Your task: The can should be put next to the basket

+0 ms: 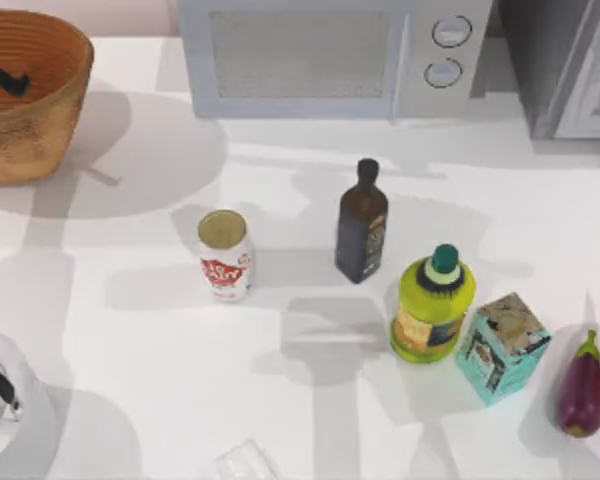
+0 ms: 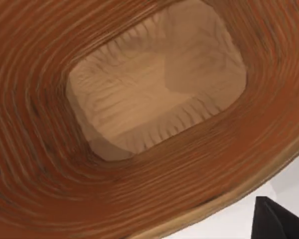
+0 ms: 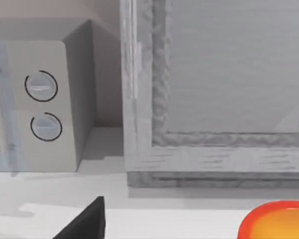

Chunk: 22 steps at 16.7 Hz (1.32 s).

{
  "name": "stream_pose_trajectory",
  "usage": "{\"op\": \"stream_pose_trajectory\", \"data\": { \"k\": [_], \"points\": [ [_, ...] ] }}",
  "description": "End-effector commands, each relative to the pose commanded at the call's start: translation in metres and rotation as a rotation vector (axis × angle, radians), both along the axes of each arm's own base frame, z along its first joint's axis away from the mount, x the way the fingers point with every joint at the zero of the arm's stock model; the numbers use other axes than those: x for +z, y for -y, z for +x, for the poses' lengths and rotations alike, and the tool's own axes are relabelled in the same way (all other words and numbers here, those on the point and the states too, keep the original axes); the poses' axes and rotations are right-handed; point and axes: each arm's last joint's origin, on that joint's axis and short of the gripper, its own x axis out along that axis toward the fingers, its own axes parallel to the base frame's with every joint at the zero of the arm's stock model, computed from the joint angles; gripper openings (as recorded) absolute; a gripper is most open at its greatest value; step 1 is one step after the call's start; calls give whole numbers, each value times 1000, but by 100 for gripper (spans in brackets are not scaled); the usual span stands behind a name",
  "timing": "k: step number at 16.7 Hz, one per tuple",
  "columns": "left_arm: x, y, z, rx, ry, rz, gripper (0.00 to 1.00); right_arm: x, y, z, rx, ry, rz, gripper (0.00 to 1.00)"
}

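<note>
White tabletop (image 1: 130, 340) backed by a grey microwave (image 1: 330, 55). Can (image 1: 225, 255): upright, left of centre, untouched, well apart from the basket (image 1: 40, 110) at the far left corner. To the can's right stand a dark bottle (image 1: 361, 222), a green oil bottle (image 1: 432, 305), a teal carton (image 1: 502, 347) and an eggplant (image 1: 581, 385). Left gripper (image 1: 2, 72): over the basket's interior; whether its fingers are spread or closed cannot be told. Left wrist view: ribbed basket inside (image 2: 154, 79).
</note>
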Motion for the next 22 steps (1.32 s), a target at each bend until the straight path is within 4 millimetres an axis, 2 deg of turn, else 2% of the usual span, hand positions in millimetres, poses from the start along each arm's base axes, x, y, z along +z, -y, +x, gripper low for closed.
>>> {"op": "stream_pose_trajectory", "data": {
  "k": [2,3,5,9,12,14,16,22],
  "points": [
    [21,35,-1,64,78,-83,0,0,0,0,0,0,0,100],
    [25,55,-1,94,89,-132,0,0,0,0,0,0,0,100],
    [20,97,-3,154,59,-228,0,0,0,0,0,0,0,100],
    [-20,181,-17,284,-134,-333,0,0,0,0,0,0,0,100],
    [-63,226,-34,391,-301,-304,0,0,0,0,0,0,0,100],
    [-91,240,-42,458,-388,-251,0,0,0,0,0,0,0,100],
    [-109,240,-44,514,-436,-204,0,0,0,0,0,0,0,100],
    [-112,240,-44,518,-441,-199,0,0,0,0,0,0,0,100]
  ]
}}
